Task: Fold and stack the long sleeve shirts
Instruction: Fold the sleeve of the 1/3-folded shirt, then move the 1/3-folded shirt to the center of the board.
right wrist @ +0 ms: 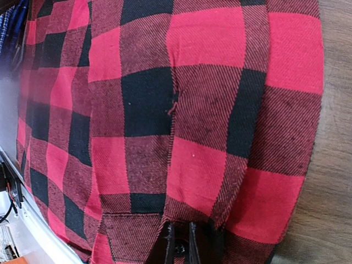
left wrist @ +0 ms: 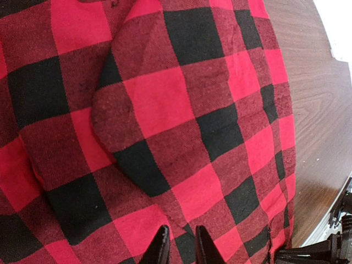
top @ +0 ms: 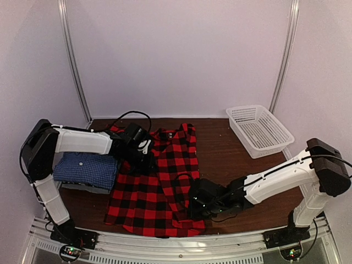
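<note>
The red-and-black plaid long sleeve shirt (top: 146, 198) lies spread across the middle of the table, its right side folded over onto itself. My left gripper (top: 146, 151) hovers at its upper left near the collar. In the left wrist view that gripper (left wrist: 181, 247) has its jaws a little apart over the plaid cloth (left wrist: 165, 104), beside a fold edge. My right gripper (top: 193, 201) is at the shirt's lower right. In the right wrist view it (right wrist: 181, 245) is shut on the plaid shirt's edge (right wrist: 203, 110), next to a button. A folded blue checked shirt (top: 88, 168) rests on a grey one (top: 82, 188) at the left.
A white mesh basket (top: 246, 109) stands at the back right of the brown wooden table (top: 236, 165). The left arm reaches over the blue shirt stack. A metal rail runs along the near table edge (top: 181, 245). Bare wood (left wrist: 319, 110) shows to the right of the plaid.
</note>
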{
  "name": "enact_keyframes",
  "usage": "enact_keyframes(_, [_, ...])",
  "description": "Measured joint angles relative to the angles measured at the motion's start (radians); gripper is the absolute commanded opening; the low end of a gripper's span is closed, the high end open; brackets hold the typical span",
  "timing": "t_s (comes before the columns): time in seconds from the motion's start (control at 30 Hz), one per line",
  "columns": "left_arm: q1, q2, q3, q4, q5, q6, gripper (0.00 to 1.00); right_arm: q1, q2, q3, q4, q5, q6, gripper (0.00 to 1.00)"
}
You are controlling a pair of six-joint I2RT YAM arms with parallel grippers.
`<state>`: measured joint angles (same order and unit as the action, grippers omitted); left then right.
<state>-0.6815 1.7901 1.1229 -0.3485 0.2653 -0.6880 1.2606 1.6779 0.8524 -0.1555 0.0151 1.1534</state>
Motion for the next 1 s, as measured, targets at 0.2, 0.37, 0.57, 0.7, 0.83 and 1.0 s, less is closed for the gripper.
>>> enact_keyframes(0.2, [0.019,-0.014,0.0,-0.006,-0.001,0.009,0.18,0.0,0.003,-0.002,0.017,-0.014,0.001,0.15])
enact_keyframes(0.37, [0.028,-0.014,0.0,-0.019,-0.001,0.019,0.18,-0.043,-0.042,0.041,-0.063,-0.002,-0.052,0.27])
enact_keyframes(0.57, [0.031,-0.013,0.004,-0.016,0.001,0.025,0.18,-0.253,-0.074,0.206,-0.088,0.015,-0.212,0.39])
enact_keyframes(0.7, [0.032,-0.004,0.03,0.0,0.005,0.025,0.18,-0.393,-0.024,0.34,-0.08,0.003,-0.325,0.39])
enact_keyframes(0.83, [0.027,0.004,0.05,0.017,0.008,0.024,0.18,-0.534,0.09,0.468,-0.048,-0.047,-0.43,0.4])
enact_keyframes(1.0, [0.004,0.017,0.062,0.042,0.007,0.013,0.18,-0.694,0.267,0.585,0.003,-0.146,-0.525,0.41])
